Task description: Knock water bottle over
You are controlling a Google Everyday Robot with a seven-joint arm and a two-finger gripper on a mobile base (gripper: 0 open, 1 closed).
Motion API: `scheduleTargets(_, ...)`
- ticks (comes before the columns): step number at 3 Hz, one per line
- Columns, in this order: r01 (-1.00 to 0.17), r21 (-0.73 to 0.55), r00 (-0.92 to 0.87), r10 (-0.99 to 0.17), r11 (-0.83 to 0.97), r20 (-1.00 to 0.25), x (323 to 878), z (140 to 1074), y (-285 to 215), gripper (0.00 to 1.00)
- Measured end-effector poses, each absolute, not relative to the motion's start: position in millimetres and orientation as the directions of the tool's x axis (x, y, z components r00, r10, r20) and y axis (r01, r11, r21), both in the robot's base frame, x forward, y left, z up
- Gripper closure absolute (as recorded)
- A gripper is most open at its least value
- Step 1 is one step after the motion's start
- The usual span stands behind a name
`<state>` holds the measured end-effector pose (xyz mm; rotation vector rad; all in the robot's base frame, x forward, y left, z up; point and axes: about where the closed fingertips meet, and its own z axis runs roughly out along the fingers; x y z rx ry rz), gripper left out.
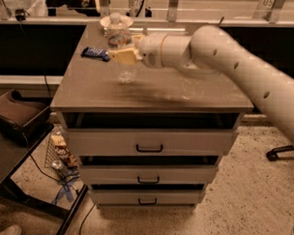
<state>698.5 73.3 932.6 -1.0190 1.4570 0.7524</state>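
The water bottle [124,70] is clear ribbed plastic with a pale cap. It is held just above the cabinet top [152,93] toward the back left, leaning slightly with its cap to the left. My gripper [122,55], with tan fingertips on a white arm reaching in from the right, is at the bottle's middle. It crosses in front of the bottle and touches it. The bottle's base is slightly off the top.
A dark blue flat object [94,52] lies left of the bottle. A white bowl [107,21] sits behind it at the back edge. The cabinet has three drawers [148,147]. A dark chair [16,115] and floor clutter [61,157] stand to the left.
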Motion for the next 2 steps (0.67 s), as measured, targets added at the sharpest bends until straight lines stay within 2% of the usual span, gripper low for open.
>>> scheduleTargets(2,-0.908,-0.17,-0.028,-0.459,0.383,-0.888,685.7,983.7,32.5,1.0)
